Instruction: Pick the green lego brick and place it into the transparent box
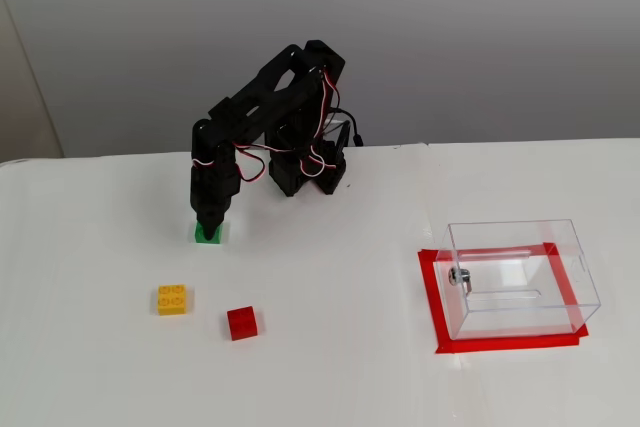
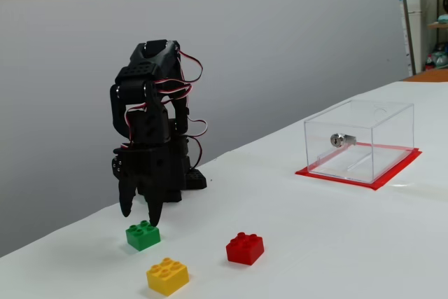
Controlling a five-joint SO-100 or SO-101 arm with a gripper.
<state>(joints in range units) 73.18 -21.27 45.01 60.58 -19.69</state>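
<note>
No readable writing or brand marks in either fixed view. End effector (image 2: 140,220) hangs w/ fingers spread apart, released, tips just above the green lego brick (image 2: 143,235) on the white desk (image 2: 336,243). From above, the arm covers most of that brick (image 1: 208,236); only its lower edge shows. Transparent box (image 1: 520,277) sits well apart on a red mat (image 1: 432,297), metal fitting clearer in the low side view.

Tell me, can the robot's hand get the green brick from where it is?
Probably yes. The hand hangs open right above the green lego brick, and nothing sits between them. The yellow brick and red brick lie off to the side.
</note>
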